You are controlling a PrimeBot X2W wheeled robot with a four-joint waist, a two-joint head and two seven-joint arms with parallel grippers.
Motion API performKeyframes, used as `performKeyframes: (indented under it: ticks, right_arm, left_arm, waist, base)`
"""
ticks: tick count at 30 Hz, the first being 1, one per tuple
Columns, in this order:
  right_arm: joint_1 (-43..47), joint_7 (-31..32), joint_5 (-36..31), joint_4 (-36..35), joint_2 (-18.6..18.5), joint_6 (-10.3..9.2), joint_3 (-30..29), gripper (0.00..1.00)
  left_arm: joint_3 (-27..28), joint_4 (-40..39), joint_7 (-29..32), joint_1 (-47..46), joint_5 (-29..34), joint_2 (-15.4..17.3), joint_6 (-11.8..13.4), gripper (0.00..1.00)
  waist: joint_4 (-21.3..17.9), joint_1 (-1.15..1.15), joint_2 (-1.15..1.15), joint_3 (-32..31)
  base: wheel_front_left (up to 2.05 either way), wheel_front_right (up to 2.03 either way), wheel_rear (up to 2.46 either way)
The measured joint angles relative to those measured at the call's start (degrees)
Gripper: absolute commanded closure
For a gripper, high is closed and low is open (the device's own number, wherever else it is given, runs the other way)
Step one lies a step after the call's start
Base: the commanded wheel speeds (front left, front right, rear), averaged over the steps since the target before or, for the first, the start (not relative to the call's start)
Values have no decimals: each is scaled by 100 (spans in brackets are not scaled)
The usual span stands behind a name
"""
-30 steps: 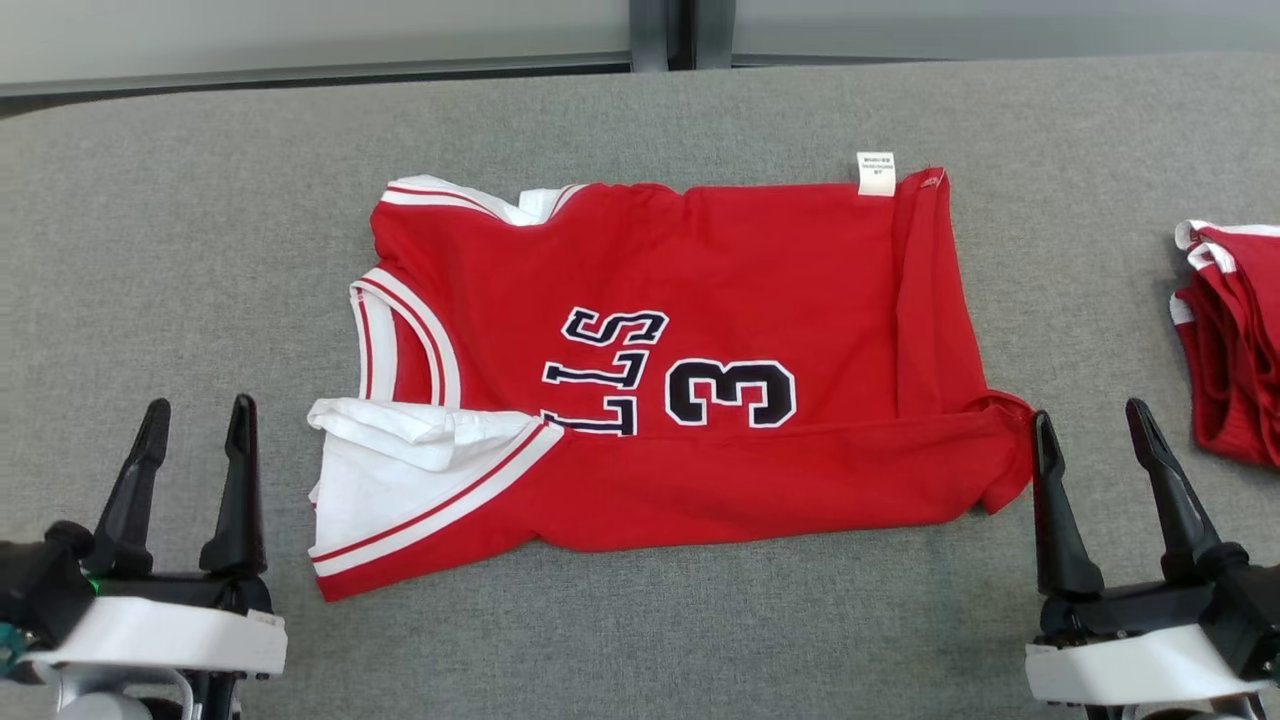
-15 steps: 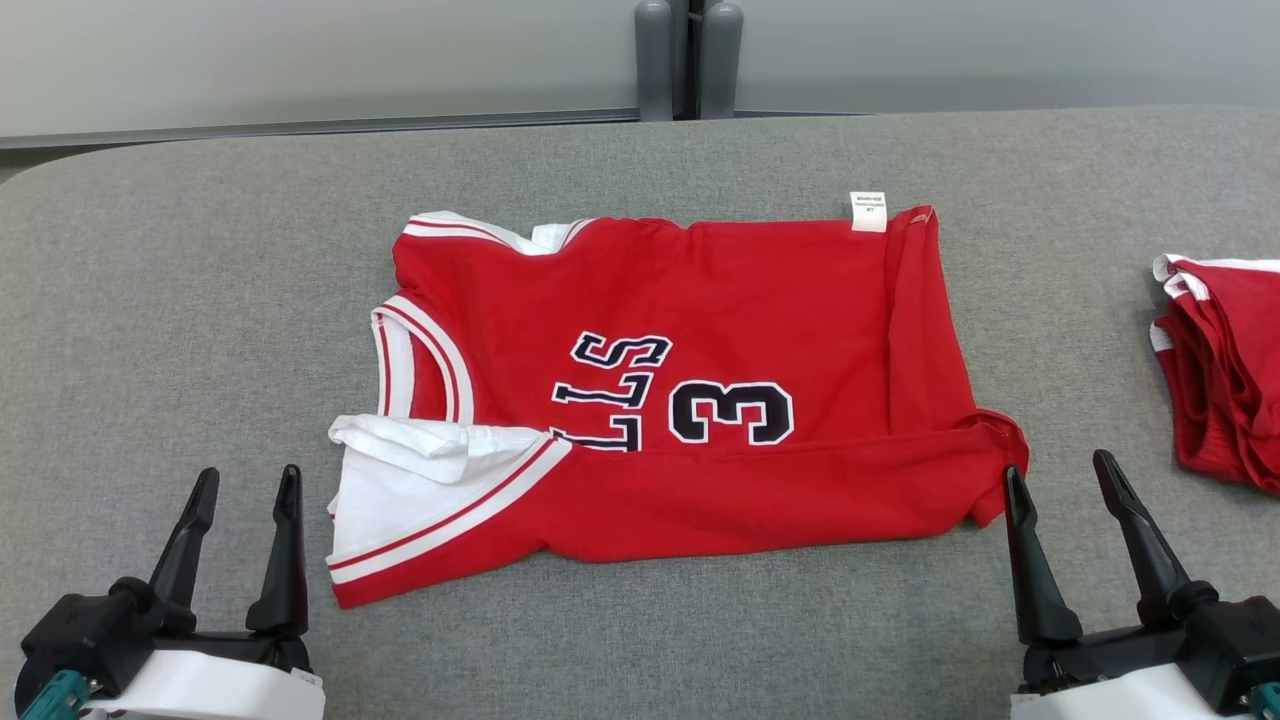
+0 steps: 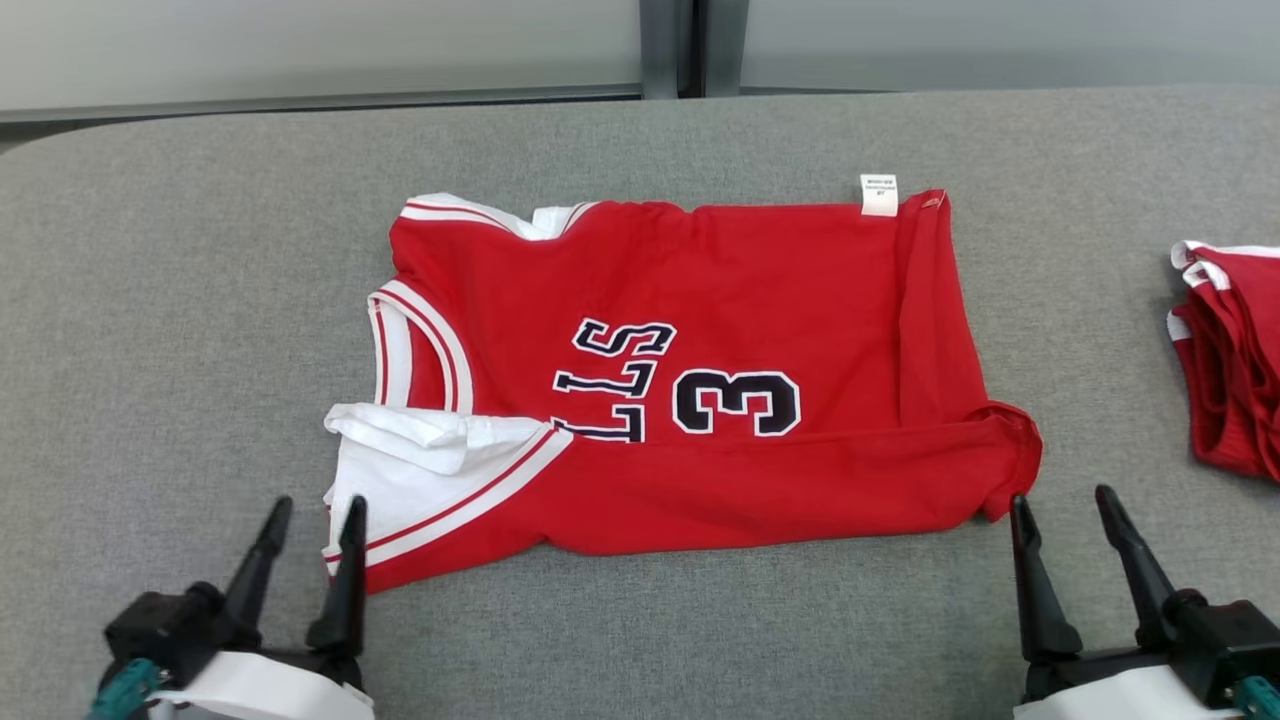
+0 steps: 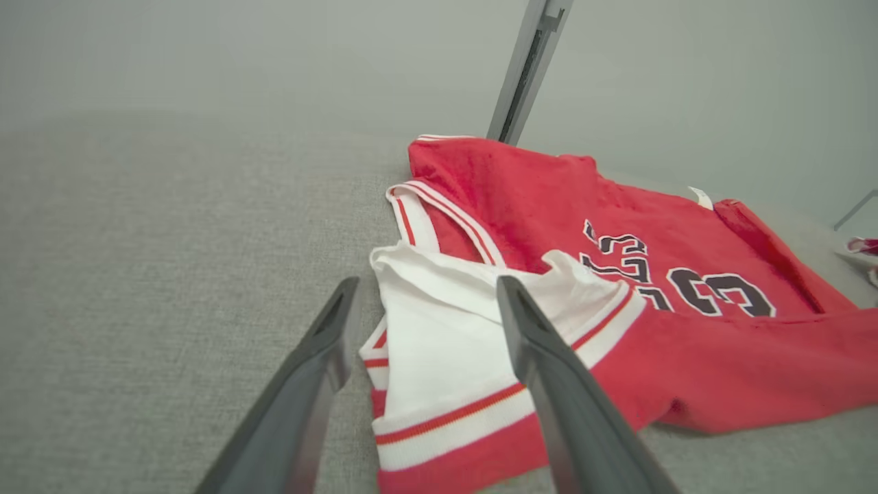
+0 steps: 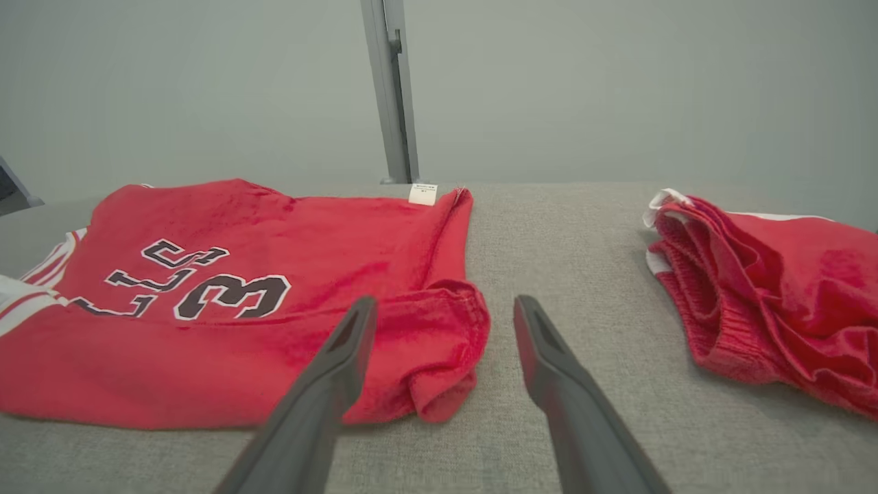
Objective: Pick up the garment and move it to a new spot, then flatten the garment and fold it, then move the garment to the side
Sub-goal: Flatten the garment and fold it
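Red basketball jersey [image 3: 690, 380], half-folded on grey table [image 3: 150, 300], lies btwn left gripper [image 3: 319, 502] & right gripper [image 3: 1060, 495], just ahead of their tips, both spread apart & empty; pinching one layer only could undo fold.

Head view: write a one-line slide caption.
Part-folded jersey on the table, left gripper and right gripper open at its near corners.

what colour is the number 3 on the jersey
Black with a white outline, on the red jersey; clearest in the head view.
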Motion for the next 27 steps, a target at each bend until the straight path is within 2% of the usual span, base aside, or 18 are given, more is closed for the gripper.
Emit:
performKeyframes:
  ticks: [7,15,16,17,18,20,27]
  right_arm:
    - [-320,-60,137,1098,0,-1,-81,0]
    - [-840,-48,347,1822,-1,-1,7,0]
    - [-897,-46,374,1861,-2,-1,16,0]
    - [-951,-11,400,1903,-3,-1,35,20]
    - [-1001,-4,435,1930,-5,-2,51,56]
    - [-1080,0,436,1962,-5,-2,76,100]
    - [-930,82,430,1737,0,-1,55,100]
  left_arm:
    - [-231,1110,186,-282,-326,-282,-335,0]
    - [-248,1628,192,-660,-588,-330,-578,0]
    - [-260,1649,201,-683,-638,-326,-606,24]
    - [-287,1659,207,-709,-632,-302,-632,72]
    - [-305,1666,207,-731,-636,-280,-654,100]
    - [-330,1678,205,-774,-656,-247,-662,100]
    - [-226,1439,118,-775,-654,-103,-693,100]
  waist:
    - [51,0,0,335]
    - [98,0,0,499]
    - [98,0,0,508]
    - [101,0,0,516]
    - [103,0,0,523]
    - [115,0,0,528]
    - [182,0,0,460]
  base:
    - [0,0,0]
    - [0,0,0]
    - [0,0,0]
    - [0,0,0]
    - [0,0,0]
    - [0,0,0]
    - [0,0,0]
